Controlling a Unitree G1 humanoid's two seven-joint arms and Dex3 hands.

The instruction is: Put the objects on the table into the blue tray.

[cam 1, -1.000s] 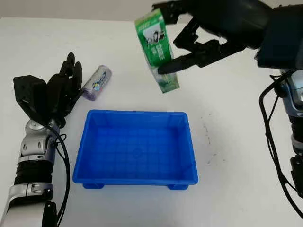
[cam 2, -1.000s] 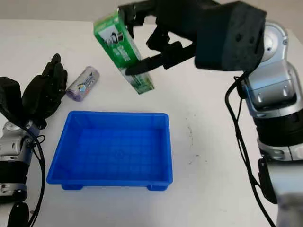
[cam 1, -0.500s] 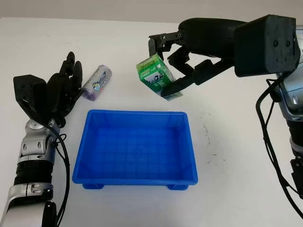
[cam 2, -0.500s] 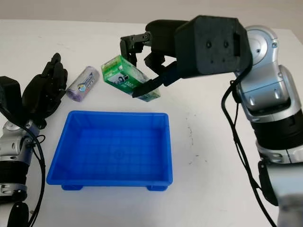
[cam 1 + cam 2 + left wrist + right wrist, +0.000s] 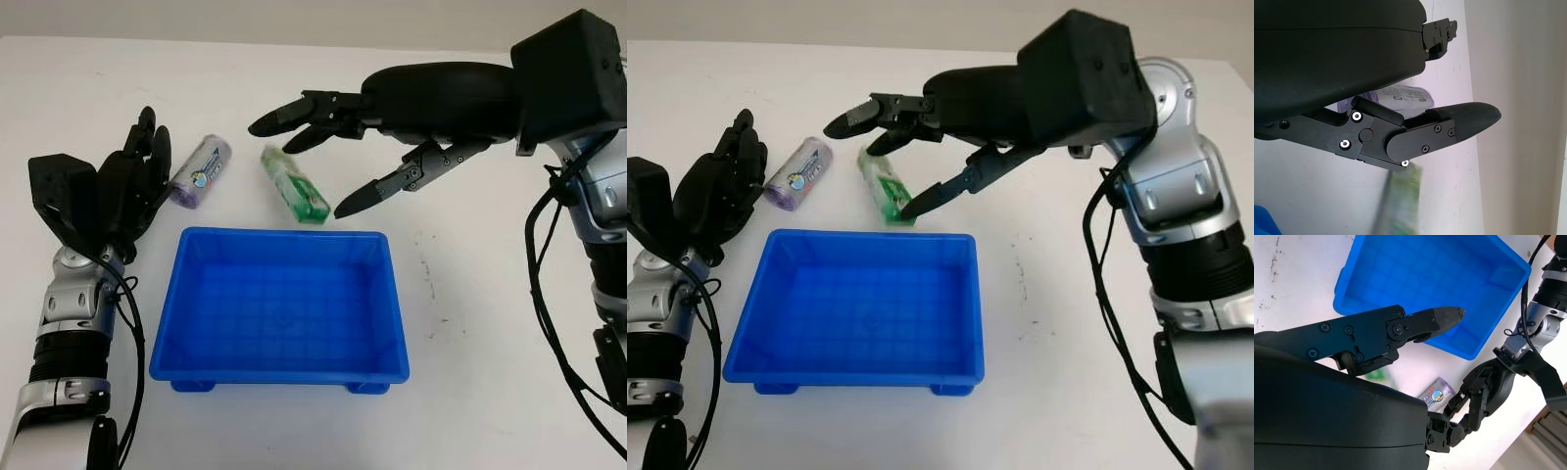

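Green box (image 5: 294,185) beside blue tray (image 5: 282,304); right hand (image 5: 338,147) open above.

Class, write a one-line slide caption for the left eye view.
Open right hand above a green packet on the white table, behind the empty blue plastic tray.

A white table (image 5: 490,392) with a few dark specks meets a pale wall (image 5: 294,20) behind.
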